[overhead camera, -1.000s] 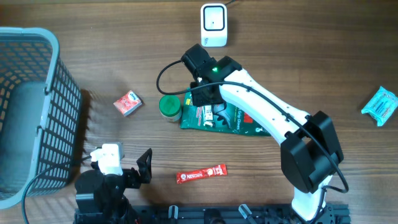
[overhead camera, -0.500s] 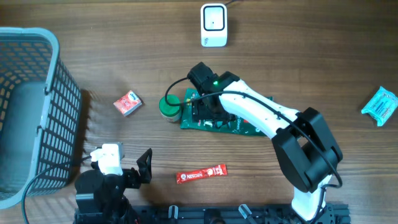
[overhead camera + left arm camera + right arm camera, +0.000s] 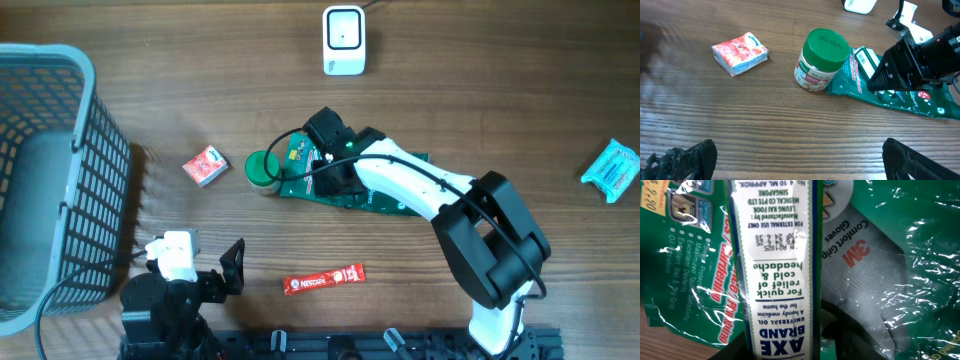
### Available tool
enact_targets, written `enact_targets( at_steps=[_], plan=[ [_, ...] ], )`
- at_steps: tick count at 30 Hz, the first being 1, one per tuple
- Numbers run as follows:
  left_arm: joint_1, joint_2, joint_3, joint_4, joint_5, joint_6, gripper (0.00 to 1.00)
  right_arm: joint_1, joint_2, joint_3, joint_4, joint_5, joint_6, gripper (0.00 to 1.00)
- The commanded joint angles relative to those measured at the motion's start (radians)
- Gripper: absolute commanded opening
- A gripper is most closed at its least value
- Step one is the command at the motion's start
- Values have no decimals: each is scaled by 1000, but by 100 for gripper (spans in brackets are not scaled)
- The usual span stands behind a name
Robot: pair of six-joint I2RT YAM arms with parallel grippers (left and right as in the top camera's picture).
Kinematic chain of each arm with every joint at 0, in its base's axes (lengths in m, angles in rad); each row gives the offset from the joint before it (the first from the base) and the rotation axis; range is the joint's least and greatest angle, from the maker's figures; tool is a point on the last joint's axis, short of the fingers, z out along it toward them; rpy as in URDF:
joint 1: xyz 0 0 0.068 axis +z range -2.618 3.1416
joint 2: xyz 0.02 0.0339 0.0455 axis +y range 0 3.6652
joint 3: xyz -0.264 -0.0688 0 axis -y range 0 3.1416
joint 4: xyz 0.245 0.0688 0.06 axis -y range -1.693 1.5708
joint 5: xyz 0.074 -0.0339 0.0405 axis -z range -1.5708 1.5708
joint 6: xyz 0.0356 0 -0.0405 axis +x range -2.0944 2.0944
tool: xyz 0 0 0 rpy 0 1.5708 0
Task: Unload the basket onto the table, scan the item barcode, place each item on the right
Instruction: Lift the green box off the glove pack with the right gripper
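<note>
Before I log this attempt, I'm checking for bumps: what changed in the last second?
The right end effector came down onto the green glove pack, nudging the pack and the green-lidded jar leftward. Whether it gripped anything is unclear. Scanner, left end effector, basket, red packet and sachet stayed put.

judged a mock shop checkout set up on a robot test rig. grounds noted: wood-grain table carrying a white barcode scanner at the far edge; grey plastic shopping basket at the left end; packaged retail goods lying loose, namely a green-lidded jar, green glove packet, red tissue pack, red coffee sachet, teal packet and an axe brand oil carton, with a yellow price sticker on the glove packet. further noted two robot arms, right arm and left arm, mounted on a black rail along the near edge.
</note>
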Motion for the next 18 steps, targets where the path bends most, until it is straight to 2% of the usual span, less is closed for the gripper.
enact_targets(
  at_steps=[1, 8, 12, 18],
  plan=[
    [5, -7, -3, 5, 8, 5, 100, -2, 13, 25, -39, -10, -34, 31],
    [5, -7, -3, 5, 8, 5, 100, -8, 10, 63, -61, -10, -75, 9],
    [5, -7, -3, 5, 8, 5, 100, -43, -47, 63, -102, -40, -132, 6],
    [5, -7, -3, 5, 8, 5, 100, -208, -297, 63, -222, -518, -510, 6]
  ],
)
